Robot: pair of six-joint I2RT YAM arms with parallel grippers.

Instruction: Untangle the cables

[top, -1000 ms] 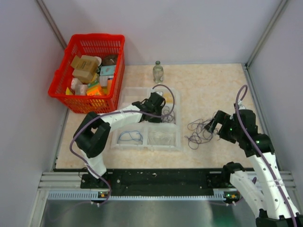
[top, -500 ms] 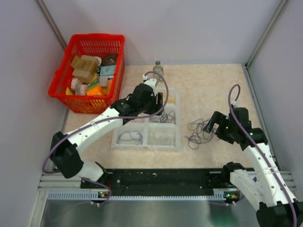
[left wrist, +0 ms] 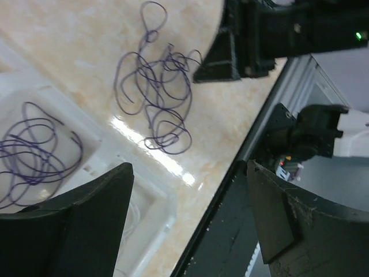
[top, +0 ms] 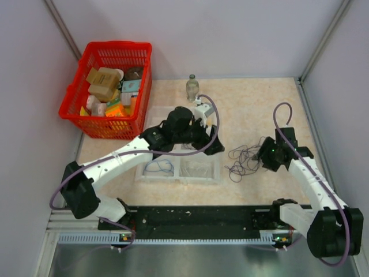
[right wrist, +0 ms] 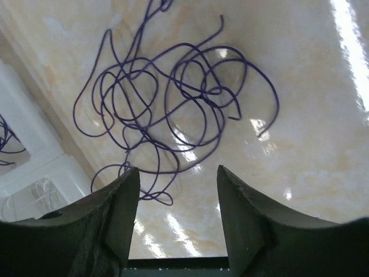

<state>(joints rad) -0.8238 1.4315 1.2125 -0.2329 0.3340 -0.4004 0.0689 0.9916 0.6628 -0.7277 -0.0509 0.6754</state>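
Sprawling dark purple cables (right wrist: 173, 115), thin overlapping loops, loosely tangled

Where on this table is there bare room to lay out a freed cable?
Bare tabletop lies right of the bottle, behind the cables. A narrower strip runs along the near edge in front of them. Crowded: between the tray and the right gripper, where they sprawl.

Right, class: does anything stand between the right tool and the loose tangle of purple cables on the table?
Nothing visible does. The right tool, open, points at the cables with only bare table between. The white tray lies off to one side, outside that path.
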